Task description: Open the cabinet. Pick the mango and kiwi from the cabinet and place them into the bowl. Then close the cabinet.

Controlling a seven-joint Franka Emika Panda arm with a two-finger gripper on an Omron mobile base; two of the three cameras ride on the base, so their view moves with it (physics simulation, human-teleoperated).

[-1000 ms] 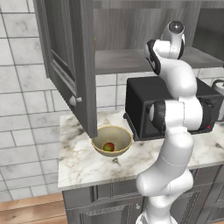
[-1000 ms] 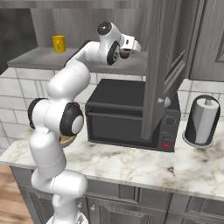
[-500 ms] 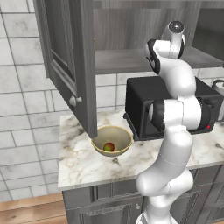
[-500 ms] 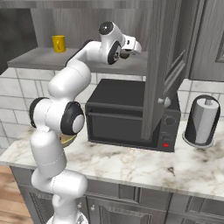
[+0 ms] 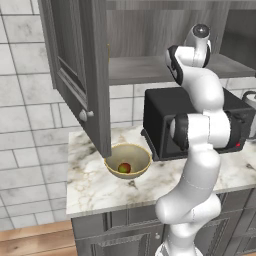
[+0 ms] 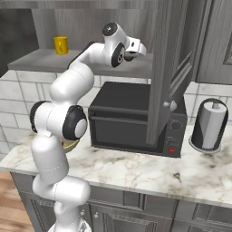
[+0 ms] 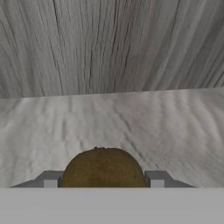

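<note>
The cabinet (image 5: 75,75) stands open, with its left door swung out over the counter. My arm reaches up onto the cabinet's shelf (image 5: 150,67). On that shelf lies the brown kiwi (image 7: 103,168), and my gripper (image 7: 103,180) has one fingertip against each of its sides. From the right, the hand (image 6: 133,45) is in view just left of the right door (image 6: 165,68). The tan-gold bowl (image 5: 112,156) sits on the counter below the left door, and the red and yellow-green mango (image 5: 124,168) lies inside it.
A black toaster oven (image 6: 131,118) sits on the marble counter under the shelf. A yellow cup (image 6: 60,45) stands at the shelf's left end. A grey roll on a dark stand (image 6: 210,124) is right of the oven. The left door's knob (image 5: 84,115) juts out.
</note>
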